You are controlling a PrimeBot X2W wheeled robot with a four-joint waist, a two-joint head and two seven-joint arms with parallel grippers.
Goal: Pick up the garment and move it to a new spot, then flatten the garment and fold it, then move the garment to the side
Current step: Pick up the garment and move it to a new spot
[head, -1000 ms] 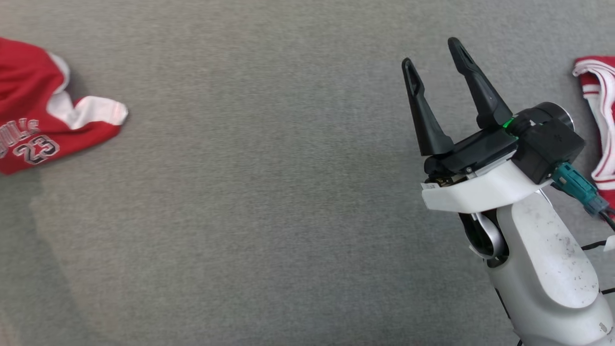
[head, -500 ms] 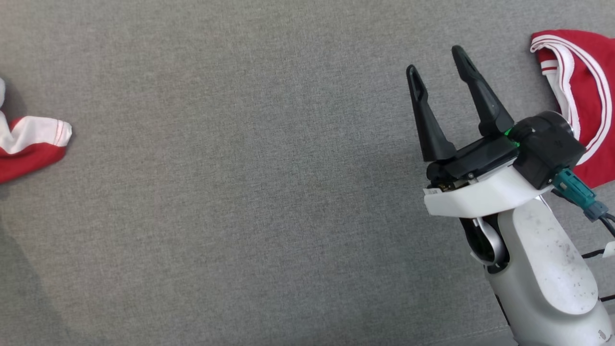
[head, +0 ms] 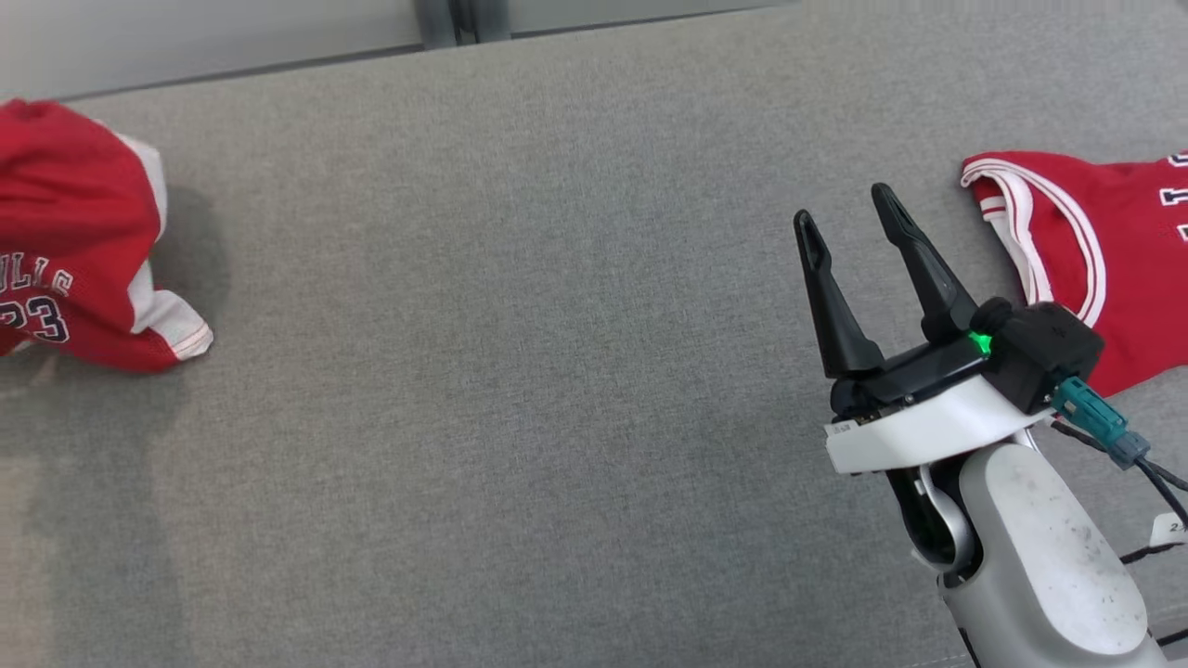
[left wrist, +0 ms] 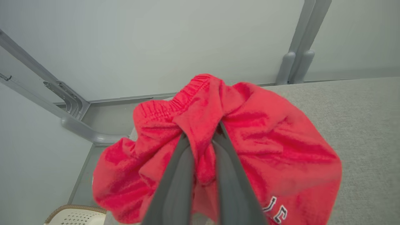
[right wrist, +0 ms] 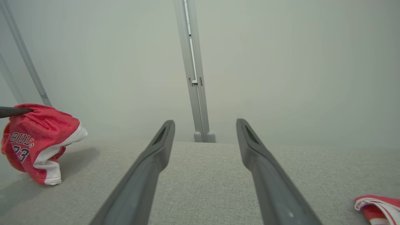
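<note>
Pinching: the left gripper (left wrist: 201, 132) has its two dark fingers pressed together on a bunched fold of the garment (left wrist: 275, 150), with the fold squeezed up between the tips.
Cloth: red shorts with white side panels, white lettering and the number 23. The fabric spills around and below both fingers in a loose bundle that hangs from them.
Lower end: the white-edged part of the bundle hangs under the left gripper's tips, down at the grey surface (head: 520, 371). Whether it touches cannot be told. A shadow lies just beside it.
Other arm: the right gripper (head: 843, 209) has its fingers spread wide with nothing between them, and it hovers over the grey surface.
Gap between the two: the garment is well apart from the right gripper, far off on its left. From the right wrist, a dark finger (right wrist: 15, 111) of the left gripper enters the top of the bundle.
Lying near: a red jersey (head: 1095, 250) with white trim lies on the grey surface just beside the right gripper, on its right.
Ahead: a pale wall and a grey post (right wrist: 193, 72) stand beyond the right gripper's fingertips.
Low to the side: a pale woven basket (left wrist: 72, 215) sits below and left of the left gripper's fingers.
</note>
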